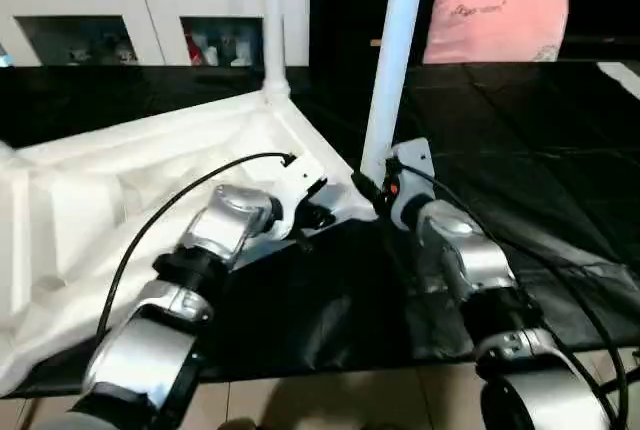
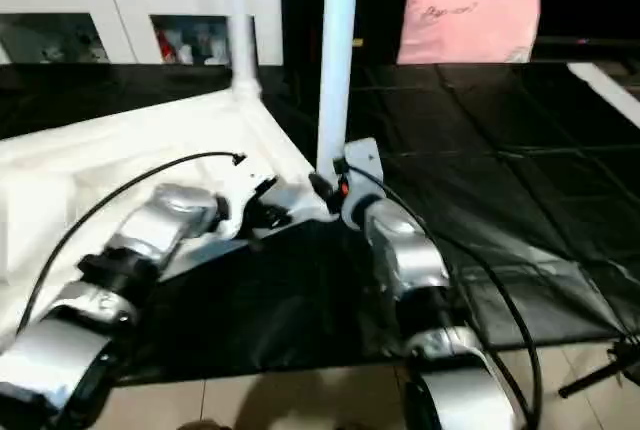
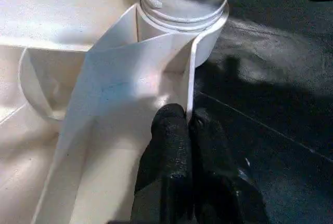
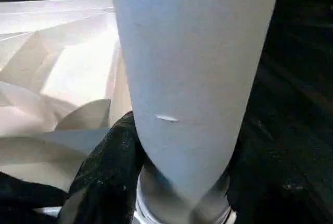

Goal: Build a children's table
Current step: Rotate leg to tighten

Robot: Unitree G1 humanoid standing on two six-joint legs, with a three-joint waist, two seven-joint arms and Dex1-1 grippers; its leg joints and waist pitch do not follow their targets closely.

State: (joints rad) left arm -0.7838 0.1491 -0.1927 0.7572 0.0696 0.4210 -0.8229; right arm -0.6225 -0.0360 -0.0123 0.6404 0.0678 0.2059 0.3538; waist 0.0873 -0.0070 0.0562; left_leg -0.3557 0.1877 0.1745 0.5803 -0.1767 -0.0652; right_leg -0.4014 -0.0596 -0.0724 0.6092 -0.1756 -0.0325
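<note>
The white tabletop (image 1: 130, 180) lies underside up on the black mat. One white leg (image 1: 272, 20) stands upright in its far corner socket. A second leg (image 1: 395, 60) rises from the near corner socket (image 3: 182, 10). My right gripper (image 1: 378, 188) is shut on this leg just above the socket, with a black finger (image 4: 104, 182) on each side of the tube (image 4: 192, 78). My left gripper (image 1: 310, 212) is shut on the tabletop's thin side wall (image 3: 190, 78) right beside that socket, and its fingers (image 3: 171, 172) pinch the rim.
The black mat (image 1: 520, 150) covers the work table to the right and behind. A white glass-doored cabinet (image 1: 150, 0) stands at the back left and a pink cushion (image 1: 497, 22) at the back right. Bare floor tiles (image 1: 330, 400) show along the near edge.
</note>
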